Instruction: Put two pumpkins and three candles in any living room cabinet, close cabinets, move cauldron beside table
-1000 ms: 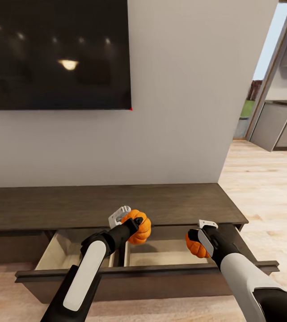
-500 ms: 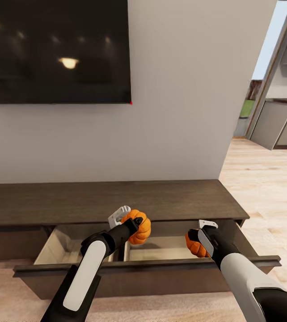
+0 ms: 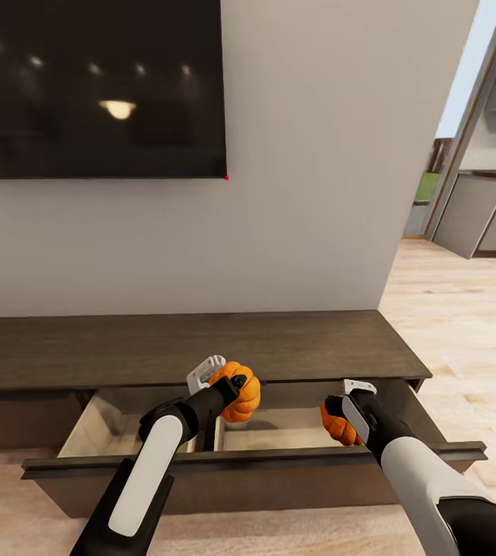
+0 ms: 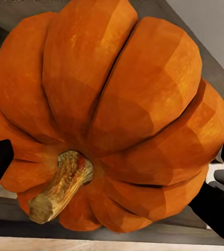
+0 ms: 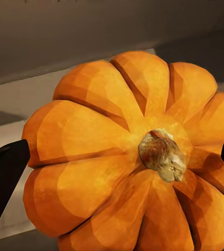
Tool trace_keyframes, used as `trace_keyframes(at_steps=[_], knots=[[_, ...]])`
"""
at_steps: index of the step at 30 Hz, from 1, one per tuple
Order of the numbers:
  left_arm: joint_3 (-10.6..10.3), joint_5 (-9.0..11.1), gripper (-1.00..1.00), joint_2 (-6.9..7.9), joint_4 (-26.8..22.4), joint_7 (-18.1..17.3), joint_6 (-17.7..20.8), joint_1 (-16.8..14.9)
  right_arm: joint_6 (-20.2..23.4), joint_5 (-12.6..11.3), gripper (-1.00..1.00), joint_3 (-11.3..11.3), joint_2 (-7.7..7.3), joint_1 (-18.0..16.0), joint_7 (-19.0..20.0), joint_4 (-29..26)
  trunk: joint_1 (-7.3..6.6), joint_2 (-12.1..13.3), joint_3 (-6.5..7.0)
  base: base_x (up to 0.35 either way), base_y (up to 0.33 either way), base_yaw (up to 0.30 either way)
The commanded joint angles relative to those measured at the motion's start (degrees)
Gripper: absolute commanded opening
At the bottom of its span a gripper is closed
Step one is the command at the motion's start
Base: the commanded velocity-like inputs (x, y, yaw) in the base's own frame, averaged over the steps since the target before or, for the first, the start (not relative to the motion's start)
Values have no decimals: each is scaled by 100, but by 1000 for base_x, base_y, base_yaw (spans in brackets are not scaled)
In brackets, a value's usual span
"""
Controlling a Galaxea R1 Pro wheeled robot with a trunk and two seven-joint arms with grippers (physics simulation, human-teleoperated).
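Fingers of the left gripper (image 3: 236,386) and right gripper (image 3: 339,417) each clamp a pumpkin (image 3: 239,394) directly above the cabinet's (image 3: 202,347) open drawer (image 3: 263,444).

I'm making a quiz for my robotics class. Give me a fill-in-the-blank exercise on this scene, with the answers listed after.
1. Each gripper is shut on a ____, the left gripper on one, the right gripper on another.
2. The cabinet has its drawer pulled ____.
3. On the wall above the cabinet hangs a dark ____.
4. The left gripper's load hangs over the drawer's ____, a light tan wall between two compartments.

Answers: pumpkin; open; TV; divider
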Motion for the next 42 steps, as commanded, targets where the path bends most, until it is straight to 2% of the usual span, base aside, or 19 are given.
trace_keyframes(at_steps=[1,14,21,35,36,42], knots=[[1,41,-100,-1,-7,56,7,-5,22,-56,-100,11,-1,-2,-37,-9,0,-2,-6,187,0,0],[4,41,-100,-1,-7,56,9,-5,22,-56,-100,11,-1,-2,-37,-6,0,-2,-6,35,0,0],[11,41,-100,-1,-7,56,9,-5,22,-56,-100,11,-1,-2,-37,-4,154,-283,-131,0,0,0],[4,41,-100,-1,-7,56,9,-5,29,-56,-100,11,-10,-2,-54,-4,154,-283,-131,0,0,0],[4,41,-100,-1,-7,56,9,-5,29,-56,100,11,-10,-2,-61,-4,154,-283,-131,0,0,0],[6,41,-100,-1,-7,56,9,-5,31,-56,100,11,-10,-2,-80,-13,154,-283,-131,0,0,0]])
